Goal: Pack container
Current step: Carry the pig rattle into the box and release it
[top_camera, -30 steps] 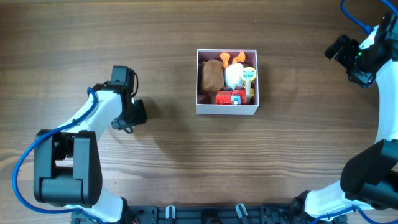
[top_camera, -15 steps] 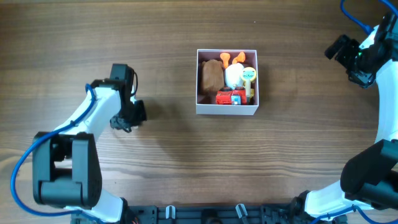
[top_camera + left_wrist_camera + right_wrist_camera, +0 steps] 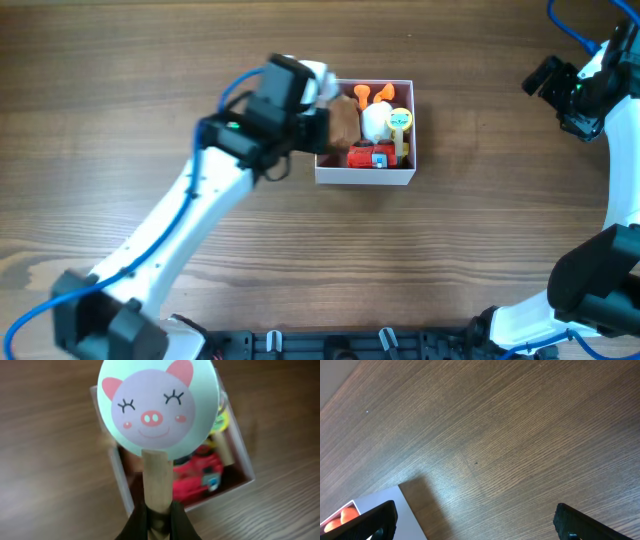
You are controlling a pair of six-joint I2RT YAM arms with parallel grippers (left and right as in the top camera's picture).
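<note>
Left claw point(image 3: 158, 519) pinches the pig-faced paddle point(image 3: 157, 407) by its wooden handle above the container point(image 3: 365, 178), mid-frame; right claw point(image 3: 475, 522) gapes wide, empty.

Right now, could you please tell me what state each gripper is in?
Left gripper: closed on the wooden handle of the pig-face paddle.
Right gripper: open, holding nothing.

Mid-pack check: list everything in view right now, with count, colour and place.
pale-teal round pig-face paddle with wooden handle: 1, teal and tan, held above the box
square white cardboard box with pink inside: 1, table centre
brown oval toy: 1, box left
orange toy: 1, box far side
white round toy: 1, box middle
red toy vehicle: 1, box near side
teal-headed yellow stick toy: 1, box right
wooden table: 1, brown
left gripper: shut on paddle handle
right gripper: open, above table
</note>
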